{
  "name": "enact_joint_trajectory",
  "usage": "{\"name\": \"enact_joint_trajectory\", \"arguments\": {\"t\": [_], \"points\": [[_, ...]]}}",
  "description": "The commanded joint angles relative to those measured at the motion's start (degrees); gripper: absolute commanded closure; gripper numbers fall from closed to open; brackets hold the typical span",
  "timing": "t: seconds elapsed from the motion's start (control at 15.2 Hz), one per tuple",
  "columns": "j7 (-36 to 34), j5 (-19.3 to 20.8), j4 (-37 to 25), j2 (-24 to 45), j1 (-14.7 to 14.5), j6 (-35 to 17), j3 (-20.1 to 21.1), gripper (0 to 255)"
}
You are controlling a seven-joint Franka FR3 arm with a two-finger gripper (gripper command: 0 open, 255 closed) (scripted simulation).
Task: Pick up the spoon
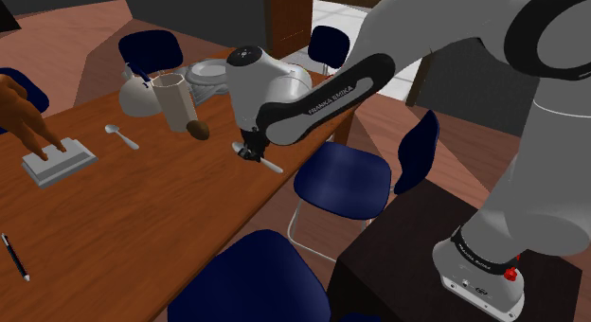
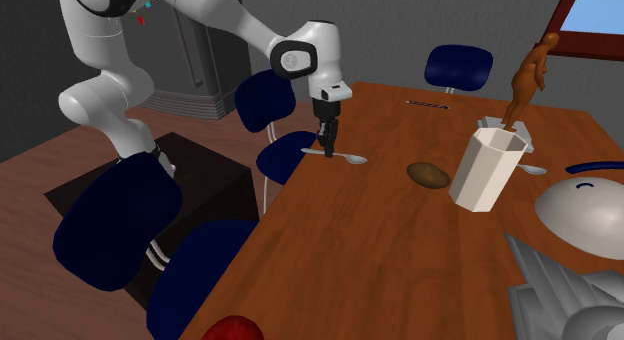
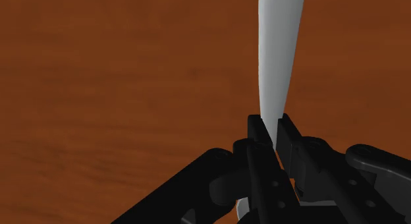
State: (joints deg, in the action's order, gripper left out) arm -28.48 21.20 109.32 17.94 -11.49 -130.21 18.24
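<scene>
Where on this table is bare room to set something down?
The table is bare between the pen, the grey block and the hand shut on the spoon; crowded around the white cup and brown lump.

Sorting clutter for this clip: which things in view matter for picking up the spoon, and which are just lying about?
In the job:
spoon, clasped between the jaws
gripper

Lying about:
second spoon
tall cup
brown lump
pen
grey tray
</scene>
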Motion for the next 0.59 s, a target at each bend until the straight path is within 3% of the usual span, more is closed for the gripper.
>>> {"name": "enact_joint_trajectory", "arguments": {"t": [0.0,0.53], "points": [[0.7,-0.7,-0.5,-1.0,0.2,1.4,0.3,255],[2.3,-2.4,-2.4,-3.1,0.4,5.2,0.8,255]]}}
